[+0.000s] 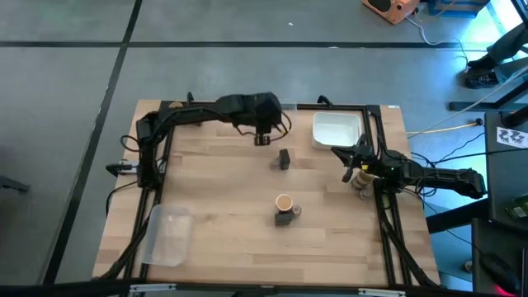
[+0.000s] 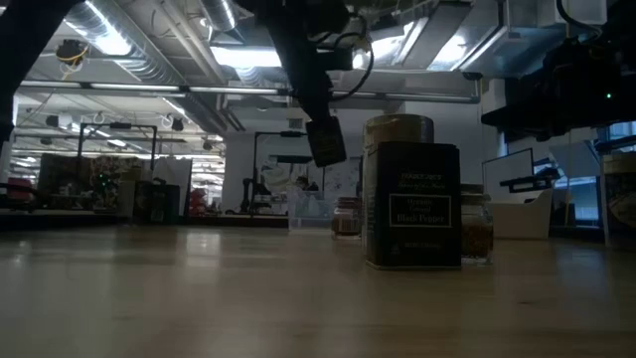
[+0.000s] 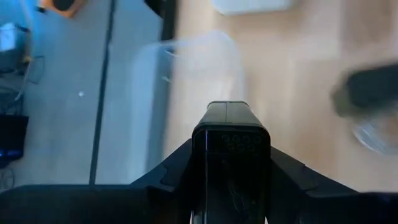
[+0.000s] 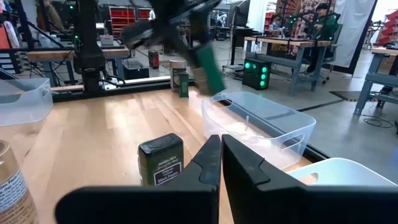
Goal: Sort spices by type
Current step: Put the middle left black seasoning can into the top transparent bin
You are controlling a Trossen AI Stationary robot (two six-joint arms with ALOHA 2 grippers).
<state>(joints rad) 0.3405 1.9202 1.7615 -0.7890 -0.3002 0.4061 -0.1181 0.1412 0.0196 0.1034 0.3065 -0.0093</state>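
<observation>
Spices, small jars of several kinds, stand scattered on a wooden table (image 1: 223, 206) seen from above. A dark boxy jar (image 1: 285, 158) stands beside a small glass jar near the table's middle toward the far side. Nearer the front, a round tan-topped jar (image 1: 283, 202) stands touching a second dark boxy jar (image 1: 283, 218), with a tiny jar (image 1: 295, 211) just beside them. The left gripper (image 1: 261, 138) hangs above the far side of the table, fingers clamped on another dark boxy jar (image 3: 231, 162) held clear of the surface; a clear tray (image 4: 261, 124) lies near it. The right gripper (image 4: 221, 155) waits at the table's right edge, its fingers pressed together with nothing between them, beside a white tray (image 1: 337, 130) and two more jars. A second clear tray (image 1: 169, 233) lies at the front left. The jars look light, rigid and probably smooth, so they could slip or topple; the boxy ones offer flat sides for a firm grip across the body, while the round ones seem best taken across the middle, below the lid.
</observation>
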